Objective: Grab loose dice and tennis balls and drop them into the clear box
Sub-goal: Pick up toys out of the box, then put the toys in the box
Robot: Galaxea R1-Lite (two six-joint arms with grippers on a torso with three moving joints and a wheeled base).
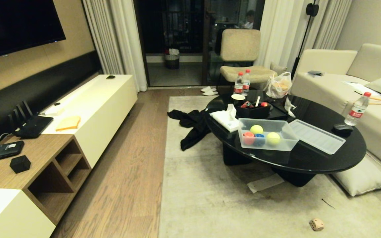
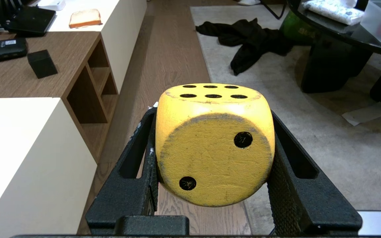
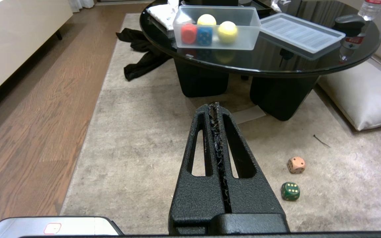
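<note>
Dice are being gathered, and one is already being carried: a yellow die (image 2: 214,142) is being pinched squarely between the fingers of the left gripper (image 2: 214,155), its six-pip face turned up and its two-pip face turned toward the wrist camera. From that gripper the clear box (image 1: 266,134) is lying ahead and to the right, up on the black coffee table (image 1: 309,158), so the held die is judged to be needing a carry forward, rightward and upward before it can be dropped — that direction is what the coming move is turning on.

Inside the box two tennis balls (image 1: 256,129), a red die (image 1: 248,137) and a blue die (image 1: 259,139) are being held, and its ribbed lid (image 1: 317,136) is lying just beside it, to the right.

Further right, the right gripper (image 3: 216,109) is being kept pressed together and empty above the rug (image 1: 210,205). On the rug, near it and to its right, a cream die (image 3: 296,165) and a dark green die (image 3: 290,191) are waiting — for those the right arm is judged the nearer.
</note>
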